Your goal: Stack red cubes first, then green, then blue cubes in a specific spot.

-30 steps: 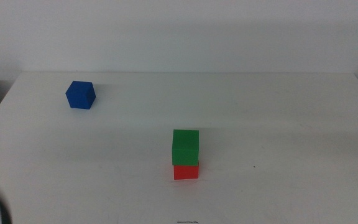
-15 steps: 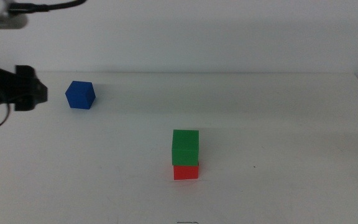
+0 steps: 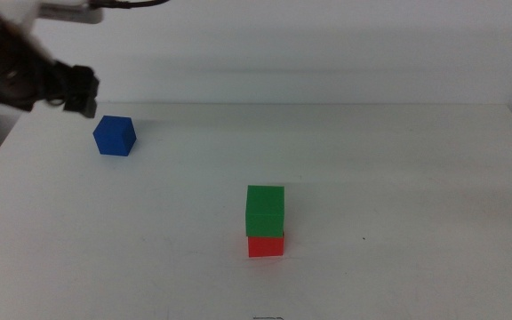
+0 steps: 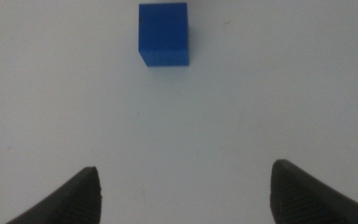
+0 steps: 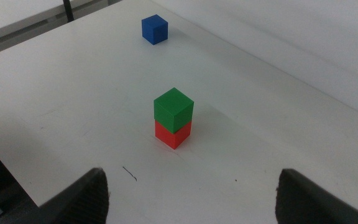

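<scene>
My left tool (image 3: 80,89) hovers far left, jaws apart, just left of and above the blue cube (image 3: 115,135) on the bench (image 3: 398,178). Green cube (image 3: 266,210) sits on red cube (image 3: 266,244) near centre. Right tool (image 5: 191,199) waits, jaws apart.

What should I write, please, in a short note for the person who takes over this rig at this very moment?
Left hand: open and empty, in the air near the table's far left corner, close to the blue cube but not touching it.
Right hand: open and empty, waiting off the near side of the table, outside the middle view.
Cubes: the green cube sits on the red cube, near the table's middle front. The blue cube stands alone at far left.
Done: red and green are stacked.
Left: grasp the blue cube and set it on the green cube.
</scene>
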You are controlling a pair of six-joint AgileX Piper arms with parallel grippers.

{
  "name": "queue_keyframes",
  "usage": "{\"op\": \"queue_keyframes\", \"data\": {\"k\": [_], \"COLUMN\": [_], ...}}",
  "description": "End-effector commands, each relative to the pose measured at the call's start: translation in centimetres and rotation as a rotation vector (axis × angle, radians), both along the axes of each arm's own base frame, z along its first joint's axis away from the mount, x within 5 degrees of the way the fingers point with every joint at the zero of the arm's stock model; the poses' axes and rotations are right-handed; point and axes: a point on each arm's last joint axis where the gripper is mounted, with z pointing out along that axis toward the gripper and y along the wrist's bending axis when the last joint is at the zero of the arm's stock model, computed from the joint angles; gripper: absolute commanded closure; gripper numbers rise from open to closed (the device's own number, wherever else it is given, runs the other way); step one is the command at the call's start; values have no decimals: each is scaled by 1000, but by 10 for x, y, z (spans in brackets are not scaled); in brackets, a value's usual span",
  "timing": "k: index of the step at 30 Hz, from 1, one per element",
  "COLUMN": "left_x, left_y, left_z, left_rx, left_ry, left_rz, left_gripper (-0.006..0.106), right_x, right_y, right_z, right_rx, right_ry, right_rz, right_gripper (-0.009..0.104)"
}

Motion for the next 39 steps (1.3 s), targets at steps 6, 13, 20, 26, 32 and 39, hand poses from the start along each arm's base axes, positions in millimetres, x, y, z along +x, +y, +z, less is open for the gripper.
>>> {"op": "queue_keyframes", "data": {"k": [6, 13, 20, 26, 32, 39], "left_x": [78, 129, 160, 173, 182, 188], "left_y": [3, 17, 17, 17, 18, 18], "left_z": [6, -23, -62, -92, -104, -112], "left_rx": [48, -10, -57, -63, -60, -66], "left_ry": [1, 46, 62, 70, 26, 2], "left_rz": [-82, -70, -91, -86, -77, -68], "left_gripper": [8, 8, 8, 8, 8, 28], "right_x": [3, 3, 3, 3, 3, 3], "right_y": [1, 1, 1, 1, 1, 1], "right_z": [11, 11, 11, 11, 11, 11], "right_rx": [38, 38, 38, 38, 38, 38], "right_ry": [-75, -75, -75, -75, -75, -75], "right_rz": [-7, -7, -7, -7, -7, -7], "right_gripper": [8, 8, 8, 8, 8, 8]}}
